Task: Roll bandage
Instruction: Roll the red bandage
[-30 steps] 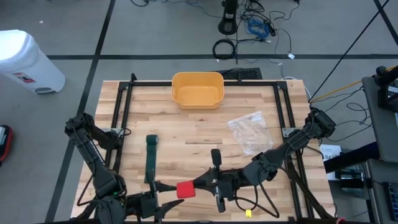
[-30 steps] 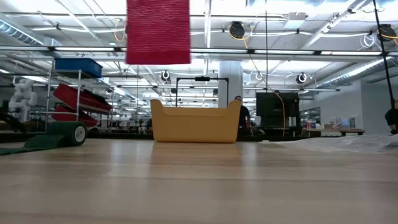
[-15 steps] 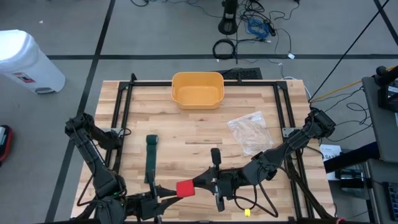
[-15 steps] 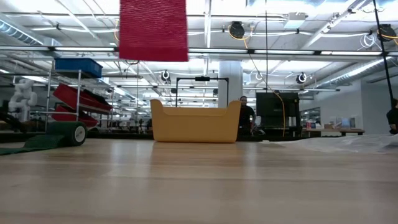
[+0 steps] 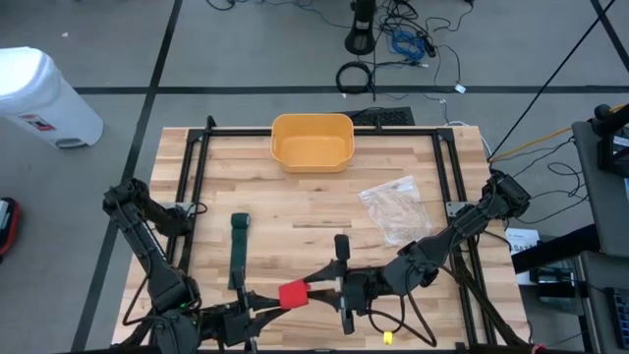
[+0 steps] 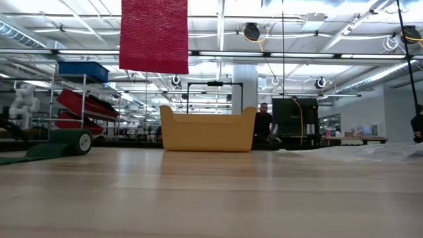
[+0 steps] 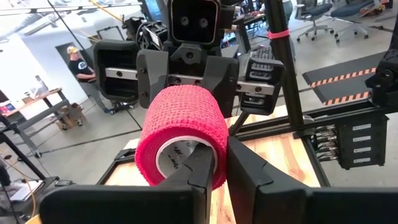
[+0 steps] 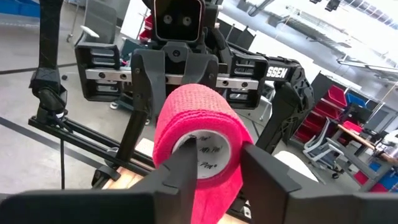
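Bandage roll (image 5: 293, 295) aloft — left gripper (image 5: 263, 304) clamped, right gripper (image 5: 322, 286) loosened

An open workshop hall under a white ceiling (image 6: 317, 26) hung with pipes and round lamps. Red and blue bins sit on a shelving rack (image 6: 82, 99) at left; a person (image 6: 264, 125) stands near a dark cabinet (image 6: 295, 116). From above, grey floor (image 5: 246, 49) crossed by dark lines, tangled cables (image 5: 393, 49), and a white bin (image 5: 39, 98).
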Available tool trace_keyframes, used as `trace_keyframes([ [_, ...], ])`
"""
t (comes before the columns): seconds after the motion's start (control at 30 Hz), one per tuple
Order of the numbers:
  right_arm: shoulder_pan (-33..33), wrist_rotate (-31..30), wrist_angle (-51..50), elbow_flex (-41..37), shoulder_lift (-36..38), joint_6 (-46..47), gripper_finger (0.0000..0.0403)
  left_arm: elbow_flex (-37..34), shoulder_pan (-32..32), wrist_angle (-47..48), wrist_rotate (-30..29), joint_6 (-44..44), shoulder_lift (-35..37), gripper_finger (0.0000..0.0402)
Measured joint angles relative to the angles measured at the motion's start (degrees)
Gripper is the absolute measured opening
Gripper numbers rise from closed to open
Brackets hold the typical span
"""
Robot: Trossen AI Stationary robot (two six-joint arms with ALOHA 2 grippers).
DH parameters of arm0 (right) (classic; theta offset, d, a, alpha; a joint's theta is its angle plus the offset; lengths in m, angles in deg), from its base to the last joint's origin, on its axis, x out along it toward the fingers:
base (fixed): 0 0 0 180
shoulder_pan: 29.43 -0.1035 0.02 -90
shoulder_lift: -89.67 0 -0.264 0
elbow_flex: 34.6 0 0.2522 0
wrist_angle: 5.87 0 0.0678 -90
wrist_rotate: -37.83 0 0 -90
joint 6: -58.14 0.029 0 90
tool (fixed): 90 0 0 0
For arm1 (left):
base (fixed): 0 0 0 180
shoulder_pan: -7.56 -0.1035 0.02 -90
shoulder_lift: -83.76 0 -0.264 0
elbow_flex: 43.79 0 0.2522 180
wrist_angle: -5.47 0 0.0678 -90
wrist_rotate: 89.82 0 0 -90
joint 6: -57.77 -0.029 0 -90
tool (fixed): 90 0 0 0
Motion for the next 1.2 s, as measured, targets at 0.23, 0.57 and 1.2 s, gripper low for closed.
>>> trace_keyframes([
  [0.23, -2.9, -4.7, -0.7, -0.1, 1.5, -2.8, 0.0134, 0.0, 0.6, 0.2, 0.0, 0.0, 0.0, 0.0038],
  [0.57, -7.1, -10.3, -15.8, 0.0, 1.5, 4.8, 0.0131, 0.0, 2.0, 0.1, 0.1, -0.5, 0.1, 0.0038],
  [1.2, -4.2, -10.4, -14.4, 0.0, -13.0, 16.6, 0.0130, 0.1, 5.4, -0.2, 0.4, -2.5, 0.4, 0.0038],
])
